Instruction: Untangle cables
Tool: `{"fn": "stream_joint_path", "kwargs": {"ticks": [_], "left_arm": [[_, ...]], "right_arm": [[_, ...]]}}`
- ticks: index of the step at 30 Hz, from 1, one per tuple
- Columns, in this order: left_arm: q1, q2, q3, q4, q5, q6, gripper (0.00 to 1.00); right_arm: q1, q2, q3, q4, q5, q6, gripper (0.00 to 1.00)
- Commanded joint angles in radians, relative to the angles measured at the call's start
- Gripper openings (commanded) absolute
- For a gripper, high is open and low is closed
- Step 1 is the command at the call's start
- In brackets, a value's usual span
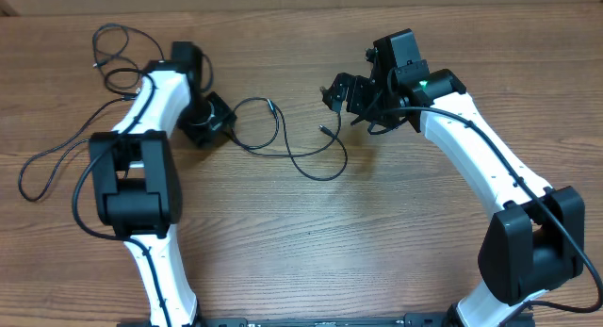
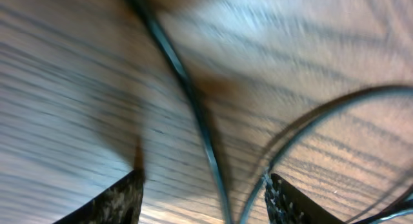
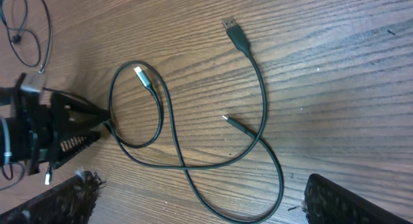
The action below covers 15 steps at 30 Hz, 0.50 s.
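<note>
Robotics lab bench: two white-and-black arms (image 1: pixel 155 96), wood-grain table (image 1: pixel 330 242).

Brown wood-grain table (image 1: pixel 377 256). Bears at centre thin black cables (image 3: pixel 264 88), flat on the wood and crossed in loose loops, with a USB plug (image 3: pixel 231 25), a silver-tipped plug (image 3: pixel 143 74) and a slim plug (image 3: pixel 229 121) resting apart from one another. Bears at far left more cord (image 1: pixel 57 150), coiled small near the back edge and trailing forward in one long open loop.

Soft even light, left wrist view smeared (close-up blur).
</note>
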Motion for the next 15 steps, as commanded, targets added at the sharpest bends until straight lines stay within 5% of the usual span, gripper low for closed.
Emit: {"fn": "stream_joint_path", "kwargs": {"ticks": [1, 15], "left_arm": [[-0.027, 0.045, -0.006, -0.003, -0.027, -0.02, 0.61], [0.04, 0.032, 0.116, -0.058, 0.009, 0.05, 0.58]], "right_arm": [[0.0, -0.003, 0.002, -0.008, 0.01, -0.008, 1.0], [0.0, -0.003, 0.002, -0.029, 0.01, -0.009, 1.0]]}}
